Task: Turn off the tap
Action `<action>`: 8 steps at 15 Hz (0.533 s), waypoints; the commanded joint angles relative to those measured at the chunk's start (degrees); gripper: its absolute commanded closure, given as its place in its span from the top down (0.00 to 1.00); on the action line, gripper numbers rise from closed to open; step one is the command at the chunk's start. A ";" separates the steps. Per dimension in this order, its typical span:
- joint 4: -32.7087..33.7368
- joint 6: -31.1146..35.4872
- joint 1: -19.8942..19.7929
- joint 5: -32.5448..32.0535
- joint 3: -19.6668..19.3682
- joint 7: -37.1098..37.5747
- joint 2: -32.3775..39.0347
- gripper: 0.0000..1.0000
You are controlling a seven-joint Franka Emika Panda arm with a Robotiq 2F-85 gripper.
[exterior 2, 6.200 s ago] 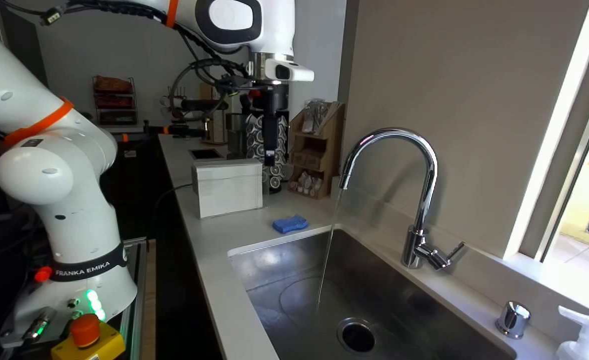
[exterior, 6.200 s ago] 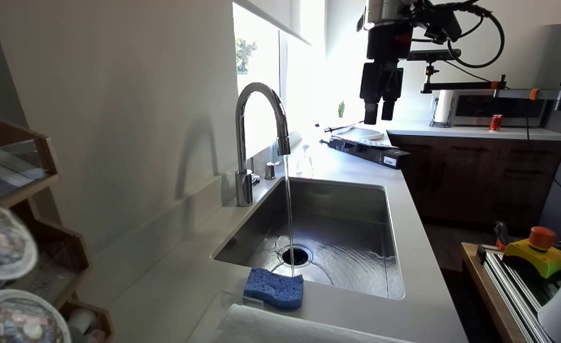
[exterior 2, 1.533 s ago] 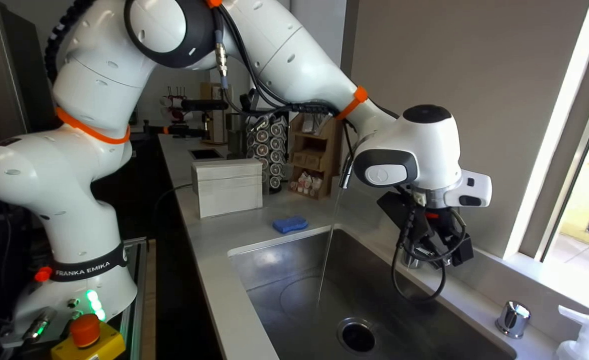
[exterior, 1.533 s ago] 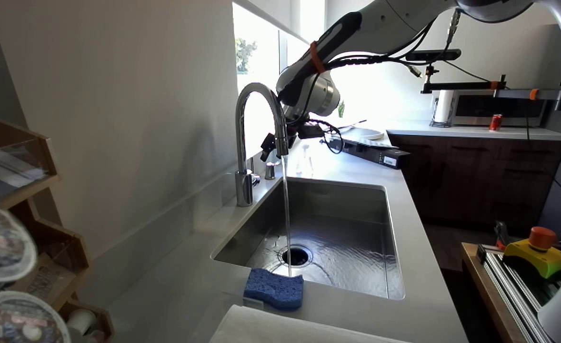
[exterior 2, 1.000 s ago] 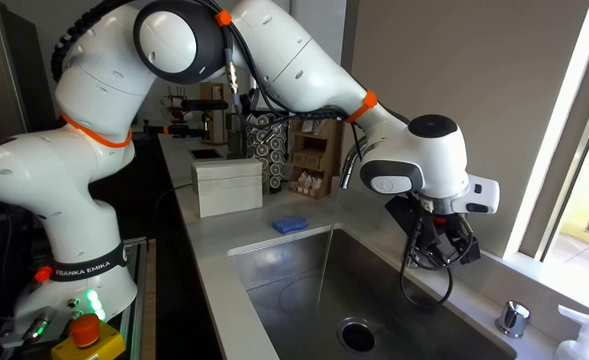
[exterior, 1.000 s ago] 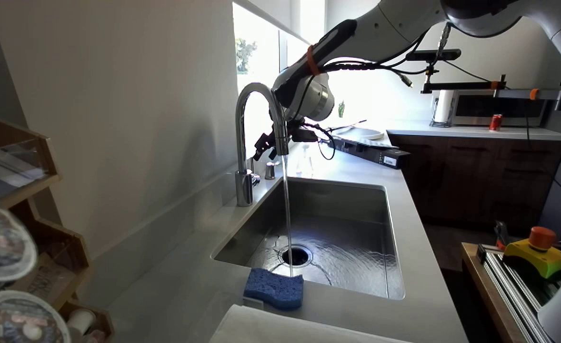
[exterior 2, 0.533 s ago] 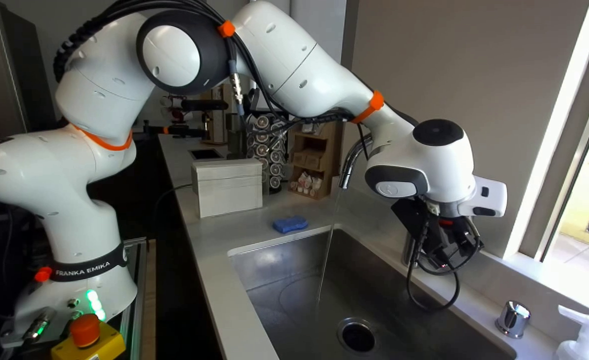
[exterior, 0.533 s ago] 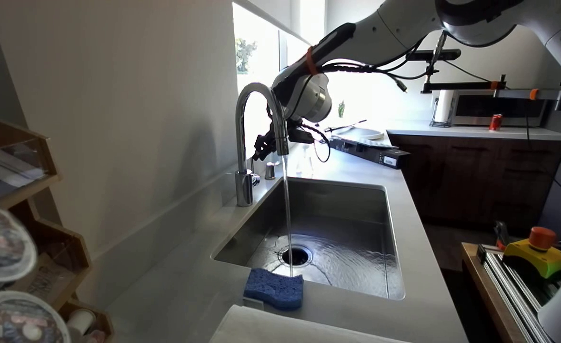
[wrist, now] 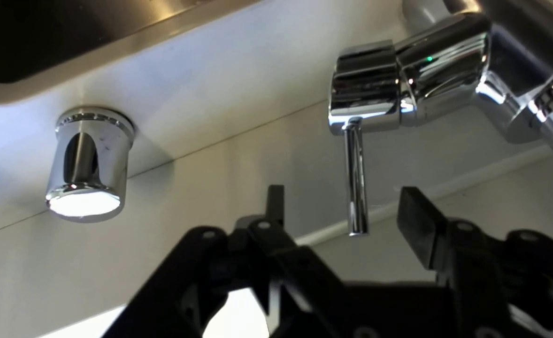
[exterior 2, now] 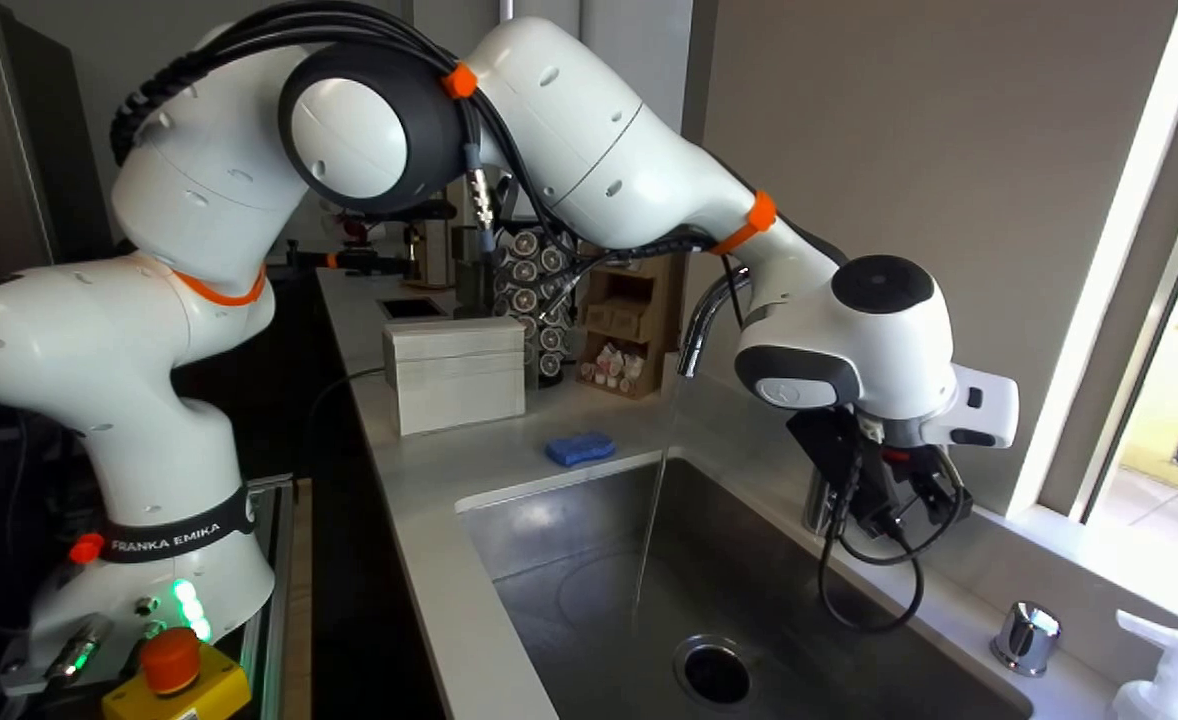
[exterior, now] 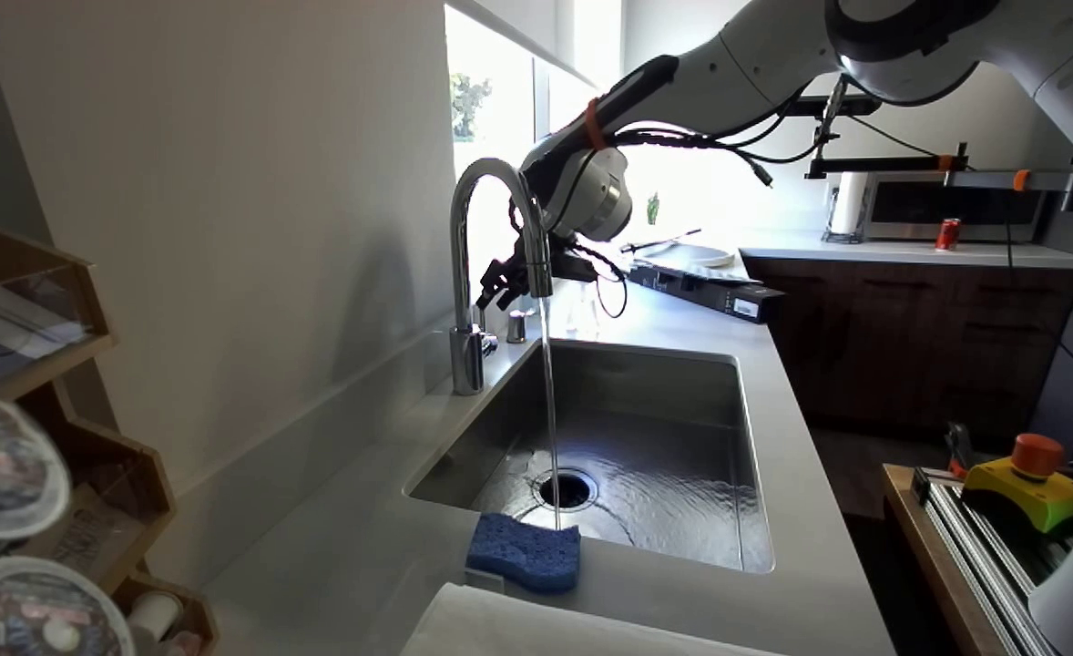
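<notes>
The steel tap stands at the back edge of the sink, and a thin stream of water runs from its spout. Its arched spout also shows in an exterior view, with the lower stem and lever mostly hidden behind my arm. In the wrist view the tap body is at the upper right, with its slim lever pointing down in the picture. My gripper is open. The lever's end lies between the two fingers in the picture, and neither finger appears to touch it. The gripper also shows behind the spout in an exterior view.
A chrome knob stands on the counter beside the tap, with a white soap pump further along. The sink lies in front. A blue sponge and a white box are on the counter. Wall and window are behind the tap.
The arm has come from high over the counter to the tap's lever. Over the last second it has moved slightly lower, in small steps. The water keeps running.
</notes>
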 commanded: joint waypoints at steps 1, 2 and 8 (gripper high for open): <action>1.84 0.97 -1.44 1.45 2.45 -2.36 2.22 0.46; 2.00 1.08 -1.58 1.44 2.74 -2.48 2.43 0.50; 2.55 0.91 -2.85 1.55 4.57 -3.54 3.08 0.10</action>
